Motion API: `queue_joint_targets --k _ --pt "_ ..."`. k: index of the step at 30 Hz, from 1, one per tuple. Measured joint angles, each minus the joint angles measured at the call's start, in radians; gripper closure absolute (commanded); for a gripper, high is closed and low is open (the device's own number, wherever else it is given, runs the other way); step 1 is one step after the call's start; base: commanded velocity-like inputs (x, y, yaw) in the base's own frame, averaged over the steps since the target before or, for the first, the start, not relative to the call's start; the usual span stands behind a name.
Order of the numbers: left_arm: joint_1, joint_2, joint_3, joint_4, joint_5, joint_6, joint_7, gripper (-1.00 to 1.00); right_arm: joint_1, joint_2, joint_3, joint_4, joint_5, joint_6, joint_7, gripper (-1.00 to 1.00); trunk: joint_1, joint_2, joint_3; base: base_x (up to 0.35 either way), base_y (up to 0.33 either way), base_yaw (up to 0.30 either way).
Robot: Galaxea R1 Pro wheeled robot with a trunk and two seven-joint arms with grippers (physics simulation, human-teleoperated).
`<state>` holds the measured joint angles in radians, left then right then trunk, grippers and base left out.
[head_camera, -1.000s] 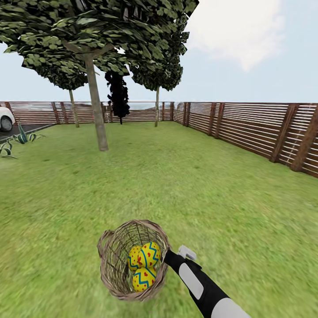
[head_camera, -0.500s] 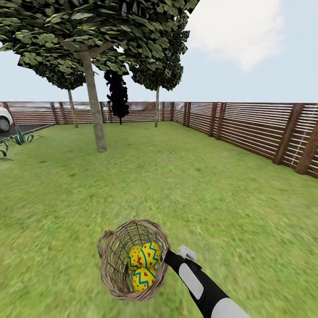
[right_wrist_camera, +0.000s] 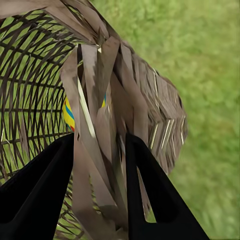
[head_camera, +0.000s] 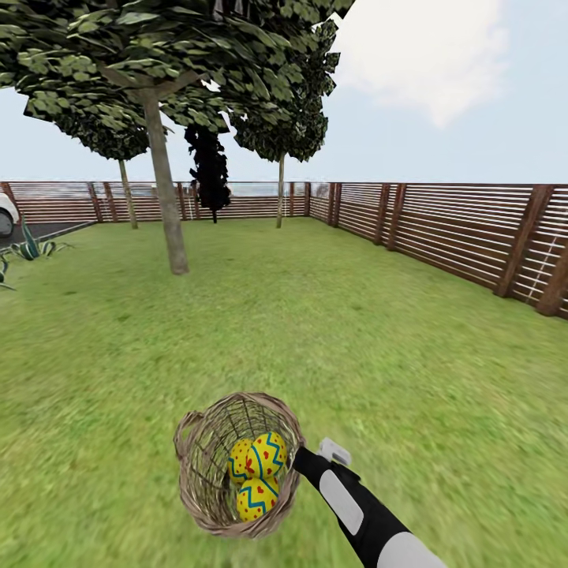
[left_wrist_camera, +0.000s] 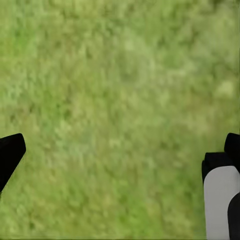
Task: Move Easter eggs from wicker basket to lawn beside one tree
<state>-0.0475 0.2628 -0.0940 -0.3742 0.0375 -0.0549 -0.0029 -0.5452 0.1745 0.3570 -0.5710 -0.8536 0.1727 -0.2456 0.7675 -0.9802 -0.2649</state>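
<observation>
Right end effector [right_wrist_camera: 97, 165] clamped on basket [head_camera: 237, 465] rim, basket off lawn [head_camera: 355, 331]; three eggs [head_camera: 259, 473] inside. Weave looks light, springy: rim best hold. Eggs smooth, likely roll. Left end effector [left_wrist_camera: 117, 160] spread, empty

The right arm [head_camera: 359, 505] is a slim tube, glossy black at the wrist end, with a long rounded pale grey panel set into its upper side and a wider white segment further back. A small light grey boxy part [head_camera: 334, 451] sticks up near the wrist. The right gripper [right_wrist_camera: 100, 200] has two flat, matte black fingers [right_wrist_camera: 37, 192] that taper to blunt tips. The left gripper's fingers [left_wrist_camera: 10, 155] are plain black too, one with a white rounded casing [left_wrist_camera: 220, 200] beside it.
</observation>
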Motion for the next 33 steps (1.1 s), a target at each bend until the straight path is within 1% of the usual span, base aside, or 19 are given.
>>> queue_joint_targets --k 33 --pt "0.0 0.0 -0.001 -0.001 0.0 0.0 0.001 -1.0 0.0 0.0 0.002 0.001 0.0 0.0 0.0 1.0 0.0 0.0 0.0 0.329 0.0 0.0"
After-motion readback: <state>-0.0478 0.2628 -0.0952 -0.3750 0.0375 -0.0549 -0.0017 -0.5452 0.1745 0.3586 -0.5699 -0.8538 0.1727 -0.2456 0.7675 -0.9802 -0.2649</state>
